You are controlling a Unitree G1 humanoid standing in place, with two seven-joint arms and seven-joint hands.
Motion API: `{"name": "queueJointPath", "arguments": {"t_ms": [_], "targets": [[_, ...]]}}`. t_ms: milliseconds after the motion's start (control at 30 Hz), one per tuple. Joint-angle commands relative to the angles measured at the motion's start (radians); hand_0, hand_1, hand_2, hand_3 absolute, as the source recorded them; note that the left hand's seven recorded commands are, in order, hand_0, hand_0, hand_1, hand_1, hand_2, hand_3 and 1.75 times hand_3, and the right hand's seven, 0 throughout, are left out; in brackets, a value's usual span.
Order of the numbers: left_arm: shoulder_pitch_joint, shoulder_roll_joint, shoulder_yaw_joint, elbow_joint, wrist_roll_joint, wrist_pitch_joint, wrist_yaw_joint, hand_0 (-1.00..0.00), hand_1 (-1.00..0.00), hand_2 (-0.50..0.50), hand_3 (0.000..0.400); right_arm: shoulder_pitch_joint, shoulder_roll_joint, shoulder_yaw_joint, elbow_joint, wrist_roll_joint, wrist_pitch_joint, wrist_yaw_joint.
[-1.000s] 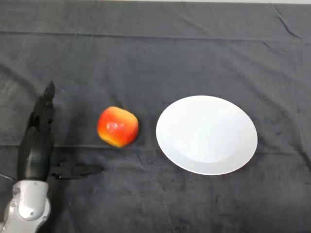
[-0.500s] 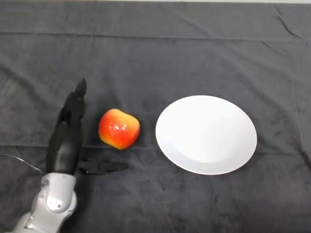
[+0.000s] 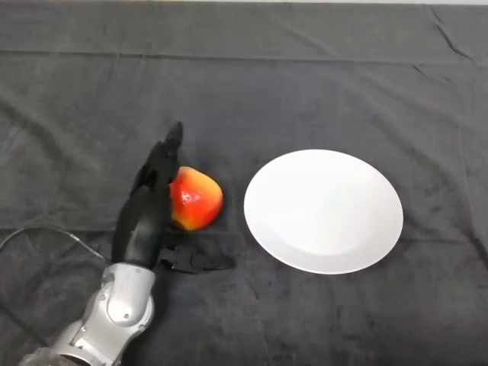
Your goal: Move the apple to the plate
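Observation:
A red and yellow apple (image 3: 198, 199) rests on the dark cloth, just left of a white plate (image 3: 323, 210). My left hand (image 3: 145, 217) lies against the apple's left side, covering part of it. The fingers (image 3: 162, 158) stretch straight up past the apple's far-left edge. The thumb (image 3: 200, 262) points right, below the apple and apart from it. The hand is open and holds nothing. A narrow strip of cloth separates the apple from the plate's left rim.
The dark cloth (image 3: 320, 84) has creases across the back and a fold line running under the apple and plate.
My left hand has moved right across the cloth, from well left of the apple to touching its left side. The apple and plate have stayed put.

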Motion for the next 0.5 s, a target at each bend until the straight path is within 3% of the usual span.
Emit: {"name": "queueJointPath", "arguments": {"t_ms": [33, 67, 500], "targets": [[-0.035, 0.006, -0.033, 0.037, -0.019, 0.020, -0.004, -1.00, -0.63, -0.19, 0.400, 0.006, -0.035, -0.0087, -0.008, -0.0038, -0.002, -0.0008], [-0.037, 0.008, -0.038, 0.038, -0.023, 0.021, -0.004, -1.00, -1.00, 0.00, 0.400, 0.006, -0.035, -0.0087, -0.008, -0.0038, -0.002, -0.0008], [-0.037, 0.028, -0.099, 0.014, -0.040, 0.021, 0.016, -1.00, -1.00, 0.00, 0.400, 0.006, -0.036, -0.0089, -0.007, -0.0034, -0.002, -0.0005]]}}
